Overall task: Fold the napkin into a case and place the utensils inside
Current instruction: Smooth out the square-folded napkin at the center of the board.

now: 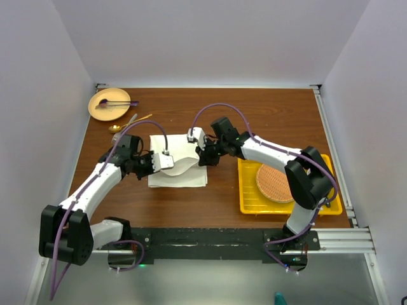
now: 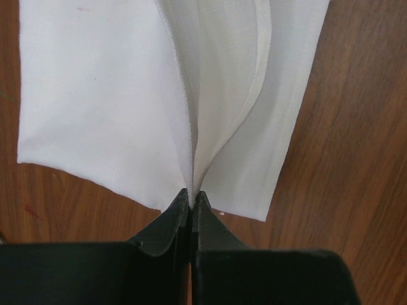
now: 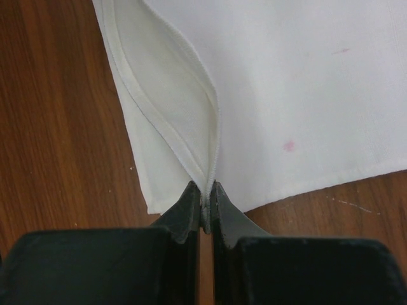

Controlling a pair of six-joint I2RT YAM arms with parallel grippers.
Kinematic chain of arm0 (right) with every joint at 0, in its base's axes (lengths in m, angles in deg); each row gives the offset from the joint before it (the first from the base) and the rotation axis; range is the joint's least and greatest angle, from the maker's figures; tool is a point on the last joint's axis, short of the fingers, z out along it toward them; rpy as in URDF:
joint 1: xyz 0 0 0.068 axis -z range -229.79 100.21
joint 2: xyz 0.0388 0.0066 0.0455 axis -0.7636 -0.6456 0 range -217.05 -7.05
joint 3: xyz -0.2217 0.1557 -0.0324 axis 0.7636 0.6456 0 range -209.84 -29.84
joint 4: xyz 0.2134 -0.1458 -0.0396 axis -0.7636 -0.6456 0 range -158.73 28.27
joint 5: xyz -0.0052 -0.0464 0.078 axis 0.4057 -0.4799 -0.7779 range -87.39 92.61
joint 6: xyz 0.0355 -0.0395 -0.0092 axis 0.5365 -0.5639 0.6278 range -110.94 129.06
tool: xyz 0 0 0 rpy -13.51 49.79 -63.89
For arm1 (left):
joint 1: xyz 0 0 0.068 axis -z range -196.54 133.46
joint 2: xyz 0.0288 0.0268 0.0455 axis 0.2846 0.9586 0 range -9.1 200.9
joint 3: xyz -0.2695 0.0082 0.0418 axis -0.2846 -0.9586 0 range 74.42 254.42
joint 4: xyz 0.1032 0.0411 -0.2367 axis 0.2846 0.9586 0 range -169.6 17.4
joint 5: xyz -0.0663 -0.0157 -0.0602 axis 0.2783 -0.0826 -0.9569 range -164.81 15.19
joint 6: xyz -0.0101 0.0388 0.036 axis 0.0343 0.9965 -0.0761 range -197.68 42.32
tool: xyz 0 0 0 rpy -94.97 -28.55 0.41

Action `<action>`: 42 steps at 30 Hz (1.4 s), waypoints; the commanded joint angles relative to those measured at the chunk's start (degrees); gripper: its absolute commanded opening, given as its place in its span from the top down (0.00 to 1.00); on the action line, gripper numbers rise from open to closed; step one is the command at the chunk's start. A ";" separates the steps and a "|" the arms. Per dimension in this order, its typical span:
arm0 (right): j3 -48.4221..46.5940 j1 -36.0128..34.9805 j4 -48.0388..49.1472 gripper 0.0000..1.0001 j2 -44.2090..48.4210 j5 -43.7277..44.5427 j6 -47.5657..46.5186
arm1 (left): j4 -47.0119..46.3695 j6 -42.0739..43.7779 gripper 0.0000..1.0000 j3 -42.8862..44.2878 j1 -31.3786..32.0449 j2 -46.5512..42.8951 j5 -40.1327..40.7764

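From above, you had the soft cream napkin [image 1: 184, 175] lying folded left of the wooden counter's [image 1: 254, 114] middle, between both arms. In your left wrist view, the left jaws were clenched on a raised fold of the finely woven cloth, right at their tips. In your right wrist view, the right jaws pinched a stitched hem lifted off the flat layer.

No legible text, labels, brands, numbers or signs in any of the three views, napkin [image 1: 184, 176] without lettering, worktop [image 1: 273, 114] without print.
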 commanded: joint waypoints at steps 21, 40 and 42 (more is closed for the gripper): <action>-17.78 6.88 -16.36 0.23 -5.99 -13.90 12.87 | 0.78 -21.18 0.40 10.32 -7.11 0.89 -16.22; -18.50 6.61 -13.45 0.40 -24.29 -13.47 25.73 | 8.22 -19.27 0.81 11.55 -8.95 30.84 -8.69; -18.41 6.61 -14.59 0.41 -25.18 -13.20 24.94 | 6.03 -19.88 0.78 12.07 -9.92 32.70 -7.44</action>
